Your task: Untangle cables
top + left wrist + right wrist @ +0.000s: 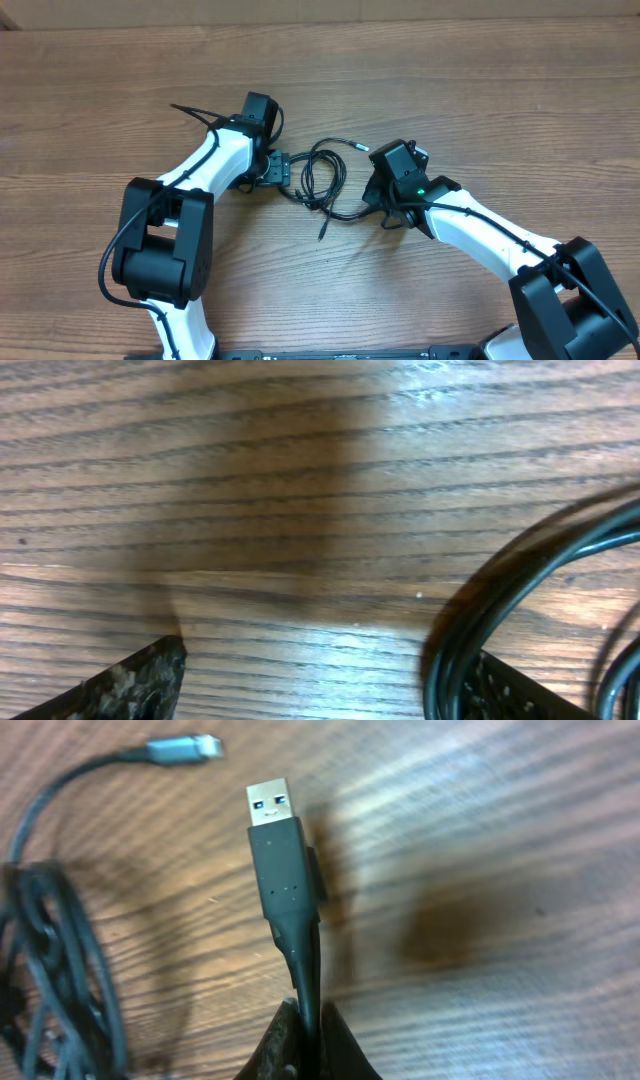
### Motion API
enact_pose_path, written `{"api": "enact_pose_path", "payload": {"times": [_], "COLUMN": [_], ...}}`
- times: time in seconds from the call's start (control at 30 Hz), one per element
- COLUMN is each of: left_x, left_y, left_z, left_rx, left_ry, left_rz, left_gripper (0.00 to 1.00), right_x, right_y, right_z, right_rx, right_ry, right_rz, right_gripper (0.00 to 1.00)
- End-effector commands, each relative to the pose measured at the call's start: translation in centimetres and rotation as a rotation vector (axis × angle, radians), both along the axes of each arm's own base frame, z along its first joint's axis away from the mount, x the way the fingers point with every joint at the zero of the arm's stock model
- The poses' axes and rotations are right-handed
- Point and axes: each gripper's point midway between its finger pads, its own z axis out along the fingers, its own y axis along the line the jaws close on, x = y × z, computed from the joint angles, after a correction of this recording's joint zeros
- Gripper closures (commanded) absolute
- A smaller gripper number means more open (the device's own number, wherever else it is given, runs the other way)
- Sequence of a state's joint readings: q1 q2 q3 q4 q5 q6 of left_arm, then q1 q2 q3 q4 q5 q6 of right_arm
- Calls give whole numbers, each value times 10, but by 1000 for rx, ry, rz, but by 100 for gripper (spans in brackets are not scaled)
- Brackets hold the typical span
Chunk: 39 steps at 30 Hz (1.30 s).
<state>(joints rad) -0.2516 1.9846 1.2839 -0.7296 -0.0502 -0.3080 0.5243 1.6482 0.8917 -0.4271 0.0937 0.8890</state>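
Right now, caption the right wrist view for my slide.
Right gripper shut on a black USB cable over the wooden table.

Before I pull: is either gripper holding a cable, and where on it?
The right gripper pinches a cable just behind its USB plug. The left gripper is open, holding nothing.

A robotics lab (white arms (215, 160) over wood-grain table (500, 90)).

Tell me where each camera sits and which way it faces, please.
Overhead: above the table, looking straight down at the cables; left arm and right arm show.
Left wrist: low over the table, facing along the open left tool; its fingertips show.
Right wrist: behind the right tool, which pinches the USB plug.
Shared: both wrist views catch the cables.
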Motion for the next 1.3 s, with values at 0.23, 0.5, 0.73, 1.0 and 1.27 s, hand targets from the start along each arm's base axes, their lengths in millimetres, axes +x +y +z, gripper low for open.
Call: {"api": "enact_pose_path", "payload": {"times": [0.23,0.5,0.73,1.0,1.27], "left_x": [-6,-2,-6,-5,-2], "left_y": [-22,-35,-65,-70,-71], "left_z": [-11,-4,5,7,6], "left_rx": [-141,-206,-372,-397,-394], "left_ry": [58,53,48,36,22], "left_rz": [-70,-121,-259,-287,-289], "left_gripper": [14,14,13,15,15], "right_x": [-8,-12,-4,-26,-35], "right_y": [-4,-2,38,56,91], "right_z": [0,-1,13,8,-13], "right_rx": [29,37,171,262,279], "right_ry": [54,69,8,113,123], "right_rz": [-103,-87,161,176,231], "right_gripper": [83,52,60,62,53]}}
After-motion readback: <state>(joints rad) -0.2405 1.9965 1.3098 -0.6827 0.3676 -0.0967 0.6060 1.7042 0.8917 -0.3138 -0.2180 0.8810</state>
